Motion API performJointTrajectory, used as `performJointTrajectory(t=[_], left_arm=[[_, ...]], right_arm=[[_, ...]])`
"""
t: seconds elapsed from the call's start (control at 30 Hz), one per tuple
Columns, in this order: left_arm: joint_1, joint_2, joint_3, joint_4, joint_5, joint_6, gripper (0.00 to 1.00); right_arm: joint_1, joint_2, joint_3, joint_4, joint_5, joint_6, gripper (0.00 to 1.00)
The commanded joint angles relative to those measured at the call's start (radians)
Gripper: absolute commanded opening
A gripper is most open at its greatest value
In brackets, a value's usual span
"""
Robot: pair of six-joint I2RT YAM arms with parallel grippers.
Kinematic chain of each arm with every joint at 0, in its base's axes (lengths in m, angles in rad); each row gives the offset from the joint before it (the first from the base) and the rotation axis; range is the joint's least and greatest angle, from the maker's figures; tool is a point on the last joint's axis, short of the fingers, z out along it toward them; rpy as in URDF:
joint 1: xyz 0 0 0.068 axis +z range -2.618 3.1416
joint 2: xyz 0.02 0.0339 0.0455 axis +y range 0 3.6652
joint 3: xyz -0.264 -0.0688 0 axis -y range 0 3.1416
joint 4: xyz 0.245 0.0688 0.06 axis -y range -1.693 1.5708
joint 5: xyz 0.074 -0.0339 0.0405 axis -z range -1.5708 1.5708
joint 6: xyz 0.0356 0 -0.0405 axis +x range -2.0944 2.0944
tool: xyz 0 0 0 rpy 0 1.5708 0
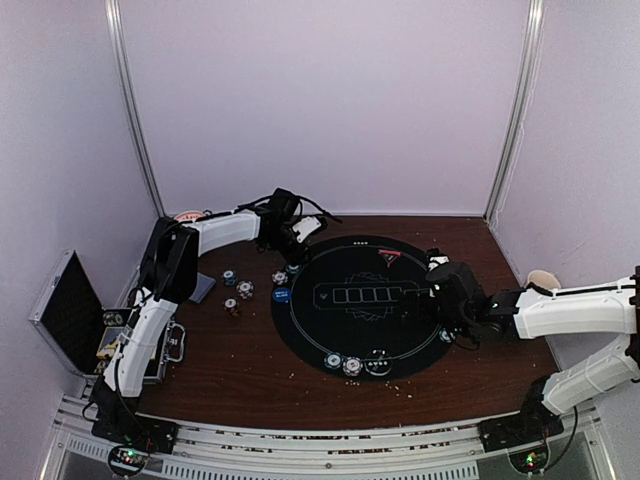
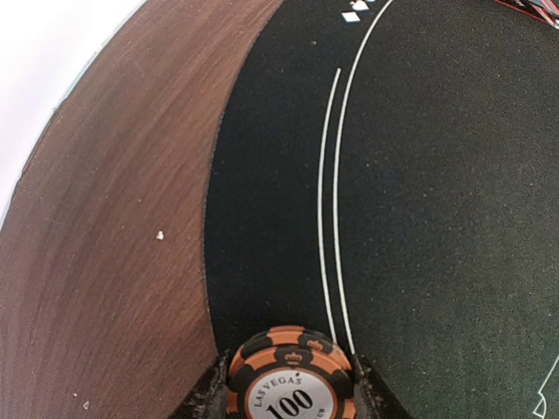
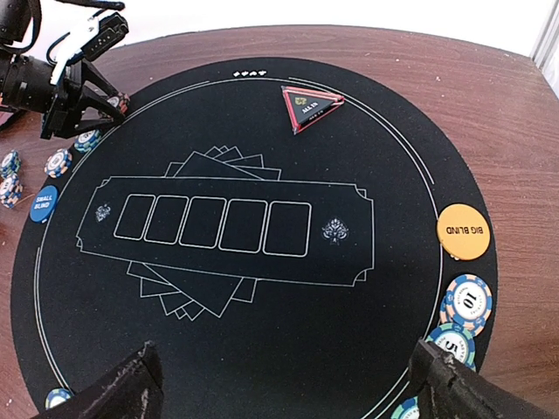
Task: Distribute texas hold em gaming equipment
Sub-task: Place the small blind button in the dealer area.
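Two orange-and-black chips are getting pinched by the left hand (image 2: 289,397) over the black mat (image 2: 437,218). Meanwhile the right hand (image 3: 288,388) is hanging wide open above it, holding nothing.

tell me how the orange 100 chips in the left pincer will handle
The orange chips look rigid: clamped across their rims by the left pincer, they show no bending. Held only at two rim spots, they may pivot or slip. Landing on edge they could roll; the black mat would probably damp that.
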Motion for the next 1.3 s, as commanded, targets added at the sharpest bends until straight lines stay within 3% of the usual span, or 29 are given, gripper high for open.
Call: performJointTrajectory(t=[0.0,0.2,0.47,0.63,1.0,1.27], left_arm=[[0.006,0.03,0.009,0.03,-0.014,-0.01,0.11],[0.006,0.034,0.0,0.026,-0.024,-0.01,0.17],[0.006,0.035,-0.004,0.026,-0.036,-0.009,0.45],[0.006,0.029,-0.004,0.026,-0.05,-0.009,0.46],[0.006,0.012,-0.005,0.025,-0.039,-0.013,0.66],[-0.022,-0.106,0.009,0.009,0.0,0.011,0.95]], right_arm=[[0.007,0.01,0.013,0.011,0.001,-0.007,1.0],[0.007,0.009,0.013,0.01,0.001,-0.006,1.0],[0.007,0.008,0.014,0.01,0.0,-0.007,1.0],[0.007,0.007,0.013,0.01,0.0,-0.008,1.0],[0.006,0.006,0.013,0.009,-0.002,-0.008,1.0],[0.007,0.004,0.012,0.008,0.001,-0.007,1.0]])
